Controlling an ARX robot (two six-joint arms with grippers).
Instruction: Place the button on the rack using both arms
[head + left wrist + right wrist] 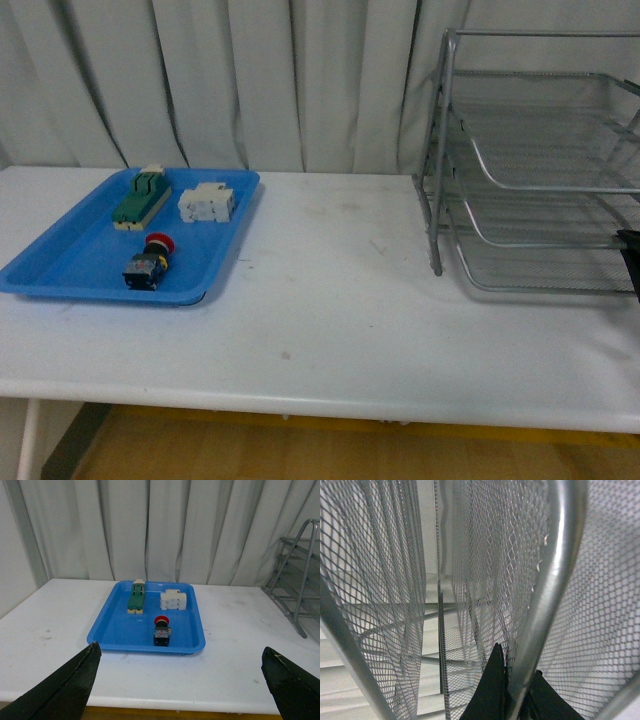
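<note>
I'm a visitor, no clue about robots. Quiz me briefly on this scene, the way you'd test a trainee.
1. True or false: the red-capped push-button lies inside the flat blue plastic tray.
2. How many parts lie in that tray? A two, B three, C four.
3. Fill in: the right gripper clamps a bar of the silver wire-mesh rack; the left gripper is ___.
Key: 1 true; 2 B; 3 open.

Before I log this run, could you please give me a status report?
Left hand open, empty. Right hand shut on rack rim wire. Button in blue tray, ungrasped. Nothing seen between tray and rack.
</note>
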